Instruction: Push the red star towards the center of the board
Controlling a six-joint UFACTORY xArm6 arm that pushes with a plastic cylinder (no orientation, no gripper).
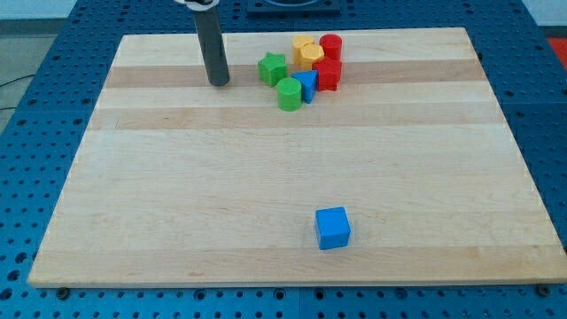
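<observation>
- Standing at the view's top, my tip (219, 82) is resting on the counter (177, 221), to the view's left of the cluster of blocks and apart from all of them.
- Having no jaws at all on this rod, I am only pushing; nothing is being clamped.
- Lying at the view's right side of the cluster, the red star (327, 74) is touching the blue block (306, 85) beside it, with the red cylinder (330, 45) just above it and the yellow block (306, 52) near.
- Judging the approach, I am thinking that the tip should be going around the cluster's top, because the green star (272, 68) and the green cylinder (289, 93) are standing between.
- Pushing from the view's top-right side of the star, toward the bottom-left, is probably sending it to the centre.
- Moving slowly is helping, since the neighbours may be dragged along.
- Sitting well apart at the view's bottom, the blue cube (332, 228) is not disturbing the path.
</observation>
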